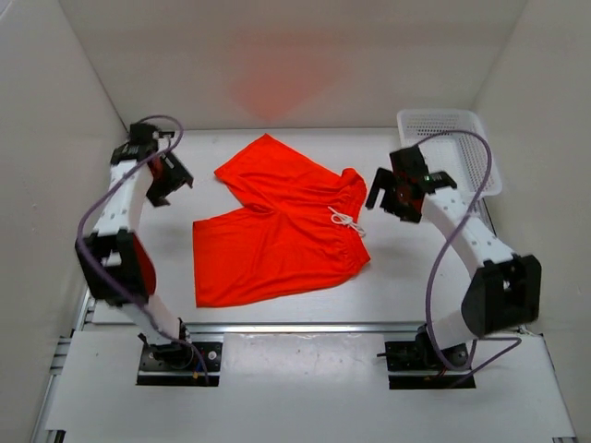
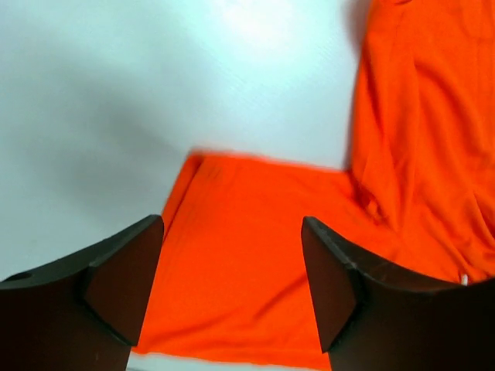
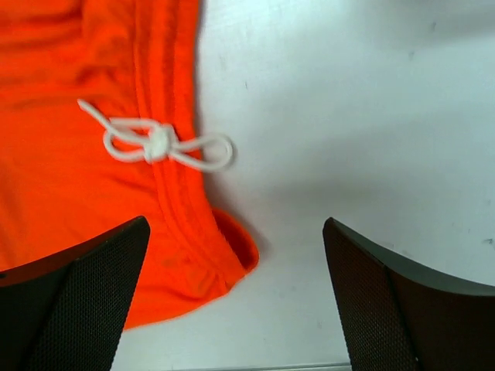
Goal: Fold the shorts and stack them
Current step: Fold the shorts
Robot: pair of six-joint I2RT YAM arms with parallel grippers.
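Orange-red fabric: shorts, one pair, spread nearly flat on the white table, between the two arms; not yet folded.
Orientation: elastic waistband toward the right arm; both legs splayed toward the left arm, one farther, one nearer.
Drawstring: thin white cord, tied in a bow at the waistband, one loop lying off the cloth onto the table.
Left gripper: fingers spread wide, nothing held; poised over the leg end of the garment, apparently clear of the cloth.
Right gripper: equally wide open and empty; poised over bare table just beside the waistband edge, bow off to one side.
Handling, as judged: light and limp, with no stiffness to keep a shape; likely to sag and crease under a single pinch; smooth weave, probably apt to slide across the table when dragged.
Hold points, as judged: a hem corner of a leg for the left gripper, the thicker gathered waistband for the right; edges preferable to the middle, both layers pinched together.
Risk, as judged: bow snagged by a finger, or only the top layer lifted.
Basket: white mesh, far right corner, well apart from the shorts.
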